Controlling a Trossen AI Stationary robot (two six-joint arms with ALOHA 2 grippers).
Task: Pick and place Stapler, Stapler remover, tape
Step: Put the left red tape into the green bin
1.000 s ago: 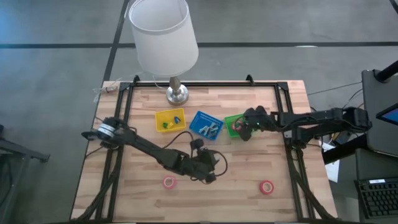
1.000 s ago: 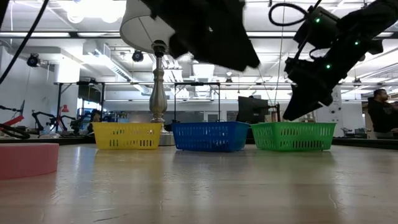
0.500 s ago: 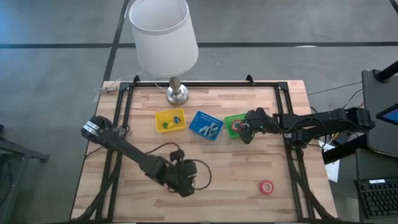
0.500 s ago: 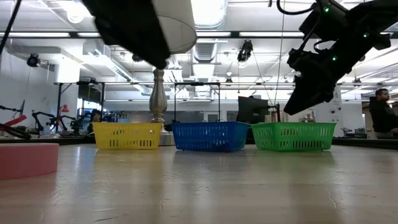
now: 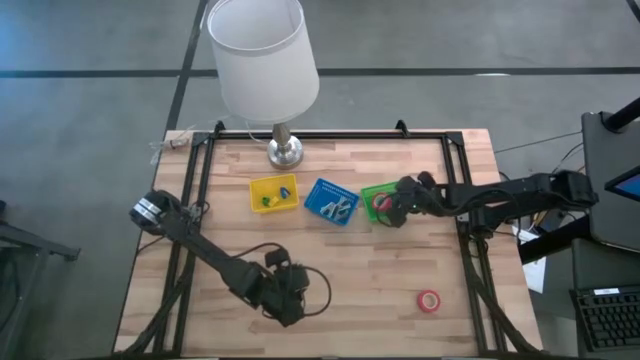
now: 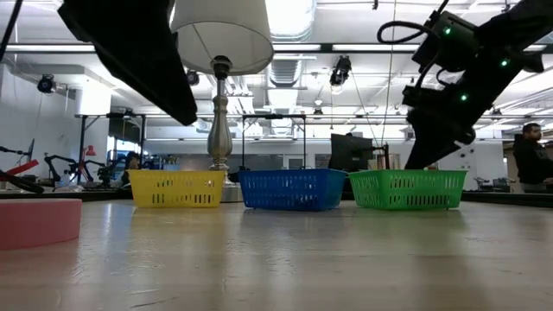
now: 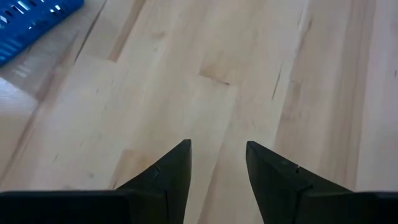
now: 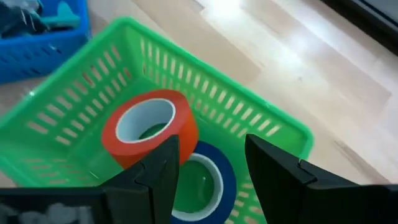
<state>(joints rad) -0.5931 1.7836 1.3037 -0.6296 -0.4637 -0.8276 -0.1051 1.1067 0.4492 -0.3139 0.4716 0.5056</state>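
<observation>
My right gripper [image 5: 392, 210] hangs open and empty over the green basket [image 5: 366, 190], which holds a red tape roll [image 8: 149, 124] and a blue tape roll [image 8: 208, 180] lying on its floor. My left gripper [image 5: 287, 306] is open and empty low over bare wood [image 7: 217, 112] near the table's front. A pink-red tape roll [image 6: 34, 223] lies flat on the table at the low view's left; in the high view the left arm hides it. Another red tape roll [image 5: 429, 301] lies flat at the front right.
A yellow basket [image 5: 273, 193] and a blue basket [image 5: 331, 201] with small tools stand left of the green one, in a row. A lamp's base [image 5: 285, 151] stands at the far edge, and its white shade [image 5: 263, 55] hangs over the back.
My left gripper has swung from the middle front of the table toward the near left, coming over the spot where the red tape roll lay, which it now hides in the high view.
</observation>
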